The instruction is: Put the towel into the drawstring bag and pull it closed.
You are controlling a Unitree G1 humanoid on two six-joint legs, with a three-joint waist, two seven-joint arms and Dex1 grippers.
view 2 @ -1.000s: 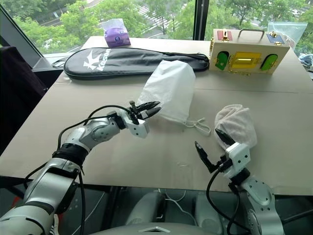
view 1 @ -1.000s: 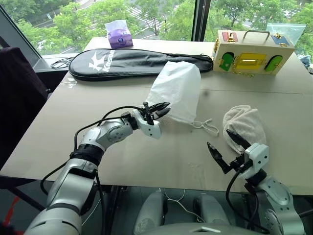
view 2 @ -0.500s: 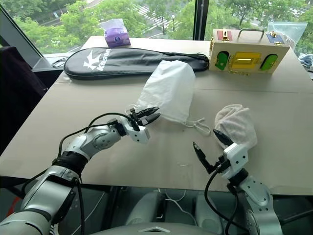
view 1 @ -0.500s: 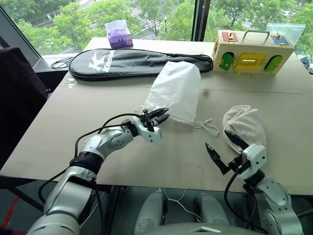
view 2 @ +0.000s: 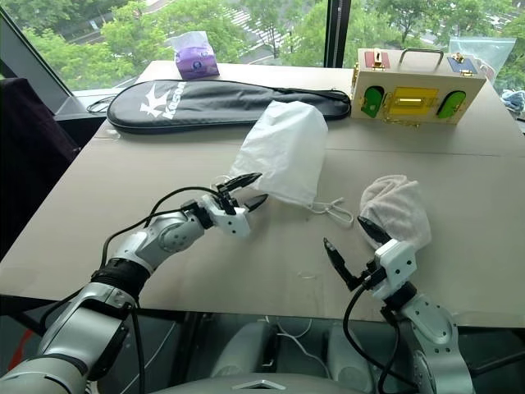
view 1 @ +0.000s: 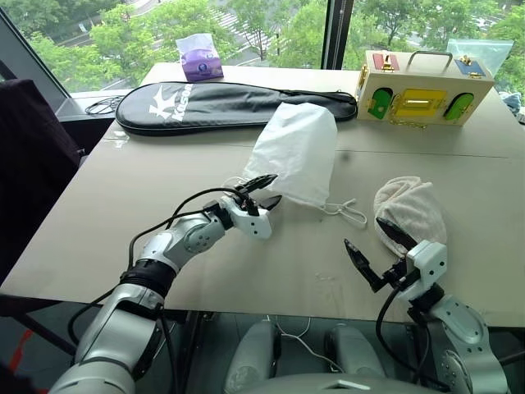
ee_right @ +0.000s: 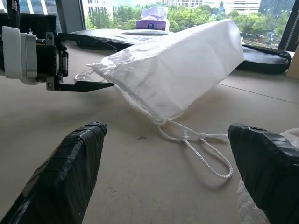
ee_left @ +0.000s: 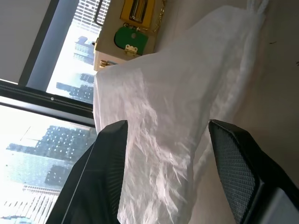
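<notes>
The towel lies bundled on the table near my right side, outside the drawstring bag. The bag rests mid-table, its mouth toward me and cord loops trailing toward the towel; I cannot tell what it holds. My left gripper sits at the bag's mouth corner, fingers apart. My right gripper hovers beside the towel, fingers spread wide, holding nothing.

The drawstring bag lies left of the towel, racket case behind

Towel bundled beside bag (white, puffed up).
</notes>
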